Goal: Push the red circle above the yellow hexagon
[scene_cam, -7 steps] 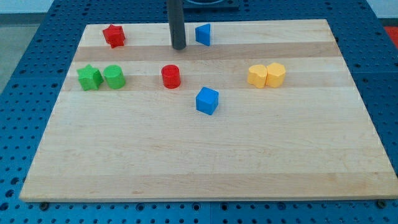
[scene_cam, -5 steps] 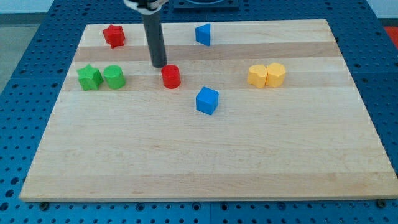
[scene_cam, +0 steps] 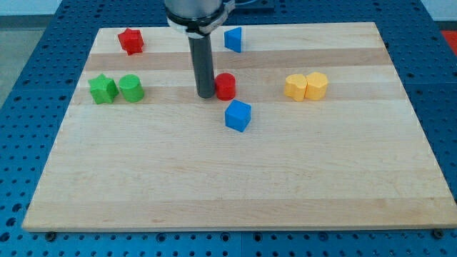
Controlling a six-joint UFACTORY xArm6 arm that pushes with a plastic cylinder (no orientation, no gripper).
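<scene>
Tip on the left flank of the red circle, mid-push toward the yellow pair.

My tip (scene_cam: 206, 95) touches the view's-left side of the red circle (scene_cam: 226, 86), which sits mid-table (scene_cam: 235, 185), left of the yellow hexagon (scene_cam: 317, 86) and level with it, well apart. No fingers on this rig, just a bare rod, so no spread or pinch to report. A second yellow block (scene_cam: 295, 87) touches the hexagon's left side; the blue cube (scene_cam: 238, 116) lies just below the circle. Judgement: a straight rightward push would run the circle into the yellow block, so I should shift contact to the circle's lower-left and drive it up and right. Keep the push line through its centre or it will roll off the rod, then stop it above the hexagon, well to the right of the blue triangle (scene_cam: 233, 38).
</scene>
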